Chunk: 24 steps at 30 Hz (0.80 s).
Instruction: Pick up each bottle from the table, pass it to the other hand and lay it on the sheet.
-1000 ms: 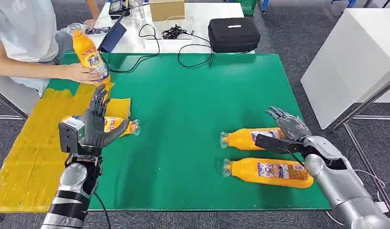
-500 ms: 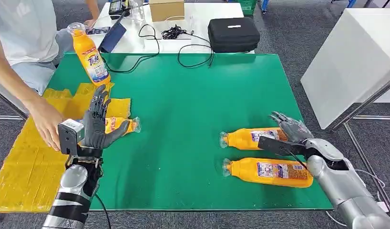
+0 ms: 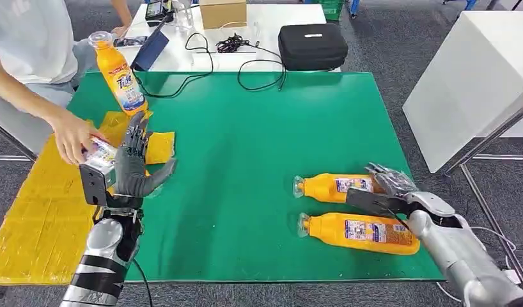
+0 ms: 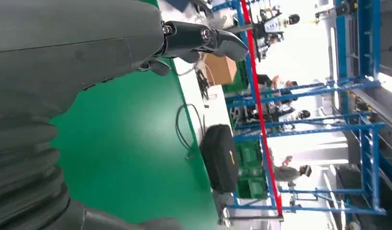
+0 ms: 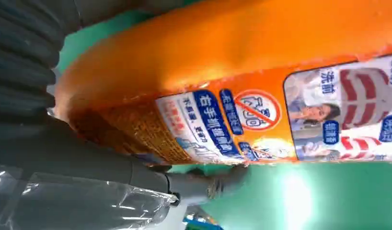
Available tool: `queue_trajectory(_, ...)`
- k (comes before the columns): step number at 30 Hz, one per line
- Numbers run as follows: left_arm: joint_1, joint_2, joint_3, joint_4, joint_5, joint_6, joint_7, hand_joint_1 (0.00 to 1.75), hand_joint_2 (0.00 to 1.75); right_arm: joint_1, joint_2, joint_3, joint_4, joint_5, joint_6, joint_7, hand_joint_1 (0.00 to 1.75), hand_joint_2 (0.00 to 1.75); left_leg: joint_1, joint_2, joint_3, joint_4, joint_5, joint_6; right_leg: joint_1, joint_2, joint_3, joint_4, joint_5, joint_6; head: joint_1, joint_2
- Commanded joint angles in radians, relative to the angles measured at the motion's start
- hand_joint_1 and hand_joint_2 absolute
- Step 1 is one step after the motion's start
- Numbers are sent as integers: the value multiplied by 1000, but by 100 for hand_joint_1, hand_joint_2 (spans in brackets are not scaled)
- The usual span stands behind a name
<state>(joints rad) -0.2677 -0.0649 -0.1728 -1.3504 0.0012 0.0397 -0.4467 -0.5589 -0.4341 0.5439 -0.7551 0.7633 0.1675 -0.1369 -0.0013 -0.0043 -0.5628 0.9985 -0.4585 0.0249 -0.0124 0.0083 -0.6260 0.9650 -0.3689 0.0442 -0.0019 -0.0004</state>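
The right hand (image 3: pixel 388 187), at four o'clock on the desk (image 3: pixel 259 128), is around a bottle (image 3: pixel 332 187), whether gripping it yet cannot be told; the left hand (image 3: pixel 135 165), at nine o'clock, is spread, holding nothing.

Two orange bottles (image 3: pixel 339 187) (image 3: pixel 360 231) lie side by side at the near right, caps pointing left. A third (image 3: pixel 119 73) stands upright (far left) by the yellow sheet (image 3: pixel 29 211).

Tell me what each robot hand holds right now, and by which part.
The left hand holds nothing, fingers spread. The right hand is around the base end of the farther lying bottle; whether it grips yet cannot be told.
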Motion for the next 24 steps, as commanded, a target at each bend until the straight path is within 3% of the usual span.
queue_trajectory(1, -61, -10, -51, 110, 17, 8, 0, 0, 175, -38, 100, 100, 278, 10, 10, -13, 150, 175, 3, -1, 9, -2, -1, -2, 3, -2, 10, -4, -1, -2, 0, 0)
queue_trajectory(5, -58, -12, -52, 107, 21, 10, -1, 0, 175, -35, 117, 99, 286, 17, -9, 2, 175, 175, 2, -1, 13, -2, -1, -1, 3, 0, 13, -4, 0, -2, 0, 0)
queue_trajectory(14, 1, -18, -32, 29, 15, 13, 20, 0, 175, 28, 224, -77, 149, 33, -302, 83, 175, 175, 3, 5, 18, -2, -3, -2, 3, 5, 16, -3, 1, -2, 0, 0)
queue_trajectory(18, 30, -13, -45, -6, 13, -23, 63, 0, 175, 158, 304, -280, -127, 11, -499, 29, 175, 175, 3, 6, 16, -2, -3, -2, 3, 6, 15, -2, 0, -2, 0, 0)
queue_trajectory(24, 36, -10, -62, -12, 3, -30, 70, 0, 175, 213, 335, -328, -253, -7, -517, 16, 175, 175, 4, 1, 11, -1, -3, -2, 3, 3, 11, 0, -2, -2, -1, 0)
